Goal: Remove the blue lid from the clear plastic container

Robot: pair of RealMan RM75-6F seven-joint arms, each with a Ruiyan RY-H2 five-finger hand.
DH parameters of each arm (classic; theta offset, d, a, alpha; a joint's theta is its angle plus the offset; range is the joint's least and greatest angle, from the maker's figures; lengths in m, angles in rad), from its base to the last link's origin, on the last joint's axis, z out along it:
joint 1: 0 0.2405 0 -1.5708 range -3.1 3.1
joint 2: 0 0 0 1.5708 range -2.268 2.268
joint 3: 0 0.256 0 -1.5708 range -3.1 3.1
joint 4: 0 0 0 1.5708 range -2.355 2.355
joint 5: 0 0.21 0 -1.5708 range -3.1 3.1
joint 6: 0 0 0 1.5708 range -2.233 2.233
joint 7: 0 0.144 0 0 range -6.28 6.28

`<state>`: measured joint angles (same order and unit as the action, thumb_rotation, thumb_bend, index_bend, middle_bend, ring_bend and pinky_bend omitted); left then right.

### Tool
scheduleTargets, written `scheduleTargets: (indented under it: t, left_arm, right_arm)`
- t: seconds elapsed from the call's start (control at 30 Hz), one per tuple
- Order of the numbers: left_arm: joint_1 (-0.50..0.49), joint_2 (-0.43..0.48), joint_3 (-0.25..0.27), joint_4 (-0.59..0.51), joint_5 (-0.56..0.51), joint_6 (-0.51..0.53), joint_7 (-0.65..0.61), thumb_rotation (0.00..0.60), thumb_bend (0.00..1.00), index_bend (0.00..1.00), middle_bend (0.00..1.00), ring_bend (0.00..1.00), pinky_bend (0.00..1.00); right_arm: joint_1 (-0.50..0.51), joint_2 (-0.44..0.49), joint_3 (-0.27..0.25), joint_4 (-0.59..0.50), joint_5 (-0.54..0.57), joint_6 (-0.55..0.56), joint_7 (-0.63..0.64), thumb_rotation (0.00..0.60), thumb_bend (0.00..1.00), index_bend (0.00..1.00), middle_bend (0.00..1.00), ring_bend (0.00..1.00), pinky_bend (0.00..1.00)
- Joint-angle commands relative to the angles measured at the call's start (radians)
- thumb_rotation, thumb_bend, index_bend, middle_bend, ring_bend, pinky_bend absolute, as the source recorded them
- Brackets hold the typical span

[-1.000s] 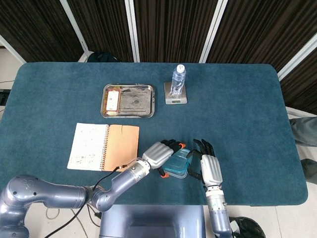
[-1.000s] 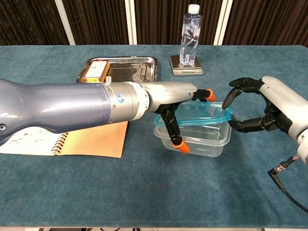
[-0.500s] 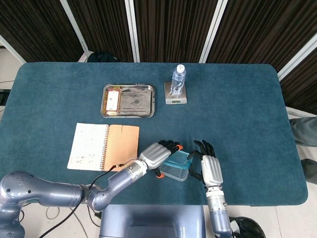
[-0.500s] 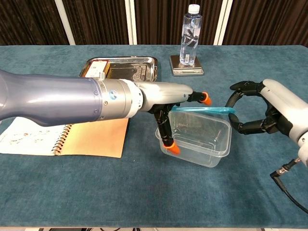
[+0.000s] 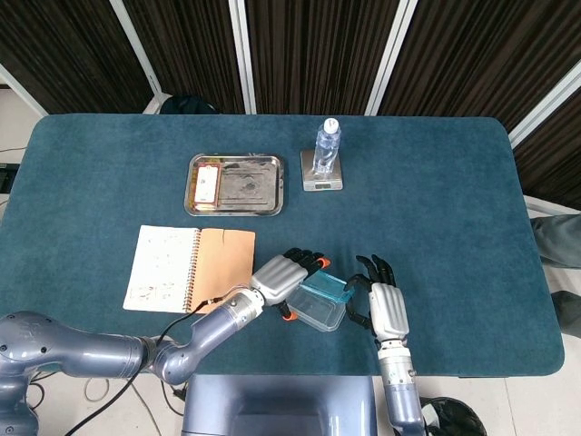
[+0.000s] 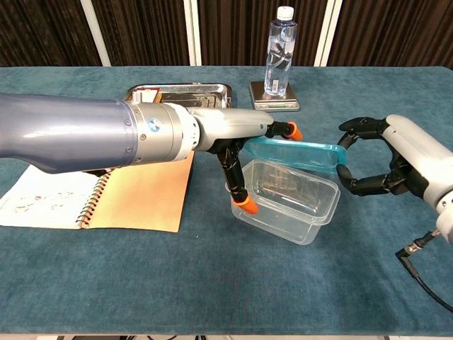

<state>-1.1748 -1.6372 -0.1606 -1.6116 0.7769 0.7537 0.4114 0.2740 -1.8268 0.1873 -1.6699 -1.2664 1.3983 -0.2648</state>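
The clear plastic container (image 6: 287,205) (image 5: 313,312) sits near the table's front edge, tilted. The blue lid (image 6: 294,152) (image 5: 327,286) is off its rim, lying slanted over the container's far side. My left hand (image 6: 241,142) (image 5: 283,274) grips the container's left end, with an orange-tipped thumb on the near left corner and fingers reaching over the far rim by the lid. My right hand (image 6: 393,159) (image 5: 381,304) curls around the lid's right edge, which sits between its fingers and thumb.
An open spiral notebook (image 5: 191,268) lies left of the container. Further back are a metal tray (image 5: 234,184) with a small box in it and a water bottle (image 5: 327,145) standing on a small scale (image 5: 322,173). A black cable (image 6: 425,276) runs by my right wrist.
The lid has come off the container and now lies slanted above its far side. My left hand and the container have shifted a little to the left. My right hand has barely moved.
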Motion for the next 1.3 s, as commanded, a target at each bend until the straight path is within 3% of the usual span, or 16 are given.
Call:
scheduleTargets:
  t: [0.03, 0.63, 1.03, 1.3]
  left_arm:
    - [0.010, 0.014, -0.010, -0.016, 0.028, 0.014, -0.019, 0.600, 0.00, 0.00, 0.00, 0.00, 0.07]
    - [0.047, 0.106, -0.081, -0.084, 0.096, 0.075, -0.108, 0.600, 0.00, 0.00, 0.00, 0.00, 0.08]
    - [0.109, 0.205, -0.073, -0.148, 0.142, 0.115, -0.156, 0.600, 0.00, 0.00, 0.00, 0.00, 0.08]
    - [0.190, 0.326, -0.048, -0.241, 0.220, 0.150, -0.213, 0.600, 0.00, 0.00, 0.00, 0.00, 0.08]
  right_arm:
    - [0.002, 0.001, 0.009, 0.006, 0.002, 0.000, 0.004, 0.600, 0.66, 0.61, 0.17, 0.00, 0.00]
    - [0.052, 0.024, 0.126, 0.023, 0.043, -0.003, 0.004, 0.600, 0.66, 0.64, 0.18, 0.00, 0.00]
    - [0.093, 0.083, 0.215, 0.087, 0.124, -0.031, -0.029, 0.600, 0.66, 0.64, 0.18, 0.00, 0.00]
    - [0.092, 0.164, 0.207, 0.085, 0.227, -0.069, -0.145, 0.600, 0.66, 0.64, 0.19, 0.00, 0.00]
